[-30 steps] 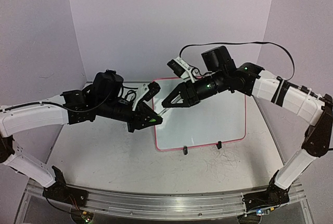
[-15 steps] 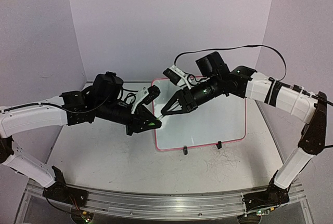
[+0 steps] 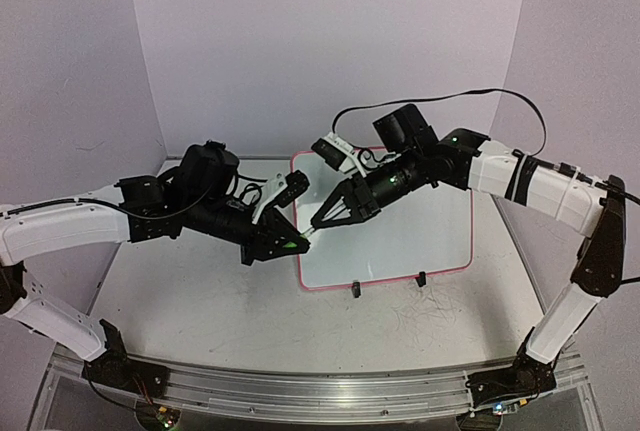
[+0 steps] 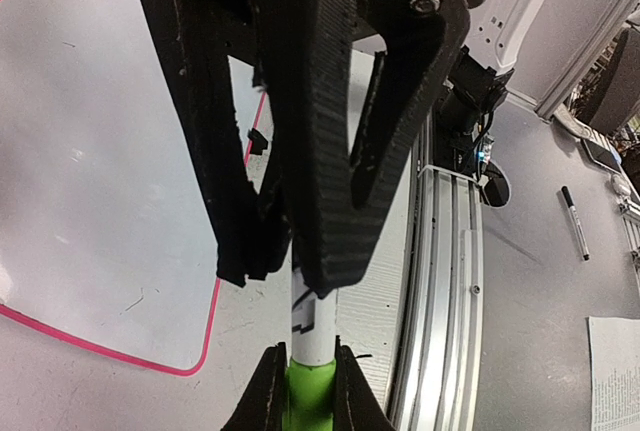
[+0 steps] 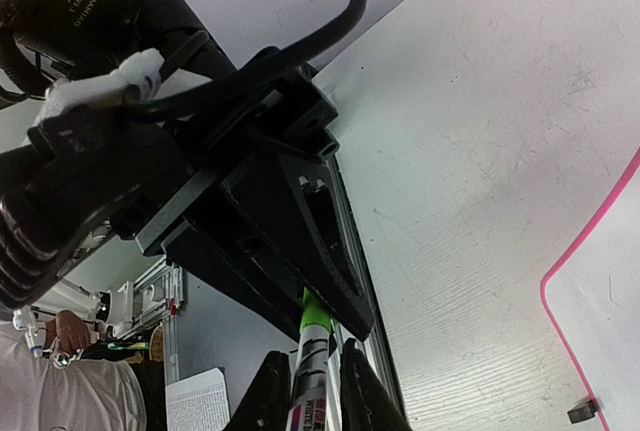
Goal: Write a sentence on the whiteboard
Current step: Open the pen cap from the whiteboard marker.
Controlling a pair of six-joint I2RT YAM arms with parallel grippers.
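- Two black clip feet sit on the near rim of the whiteboard, which lies on the surface, right of centre.
- Just beyond them, above the board's left edge, both arms are nose to nose.
- Left claw is pinching the green end of a marker.
- Right claw has its fingers on either side of that marker's white barrel, so the pen bridges the two claws.

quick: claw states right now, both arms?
Left claw: closed on the marker, at its green end.
Right claw: fingers flank the marker's body; whether they grip it cannot be told.
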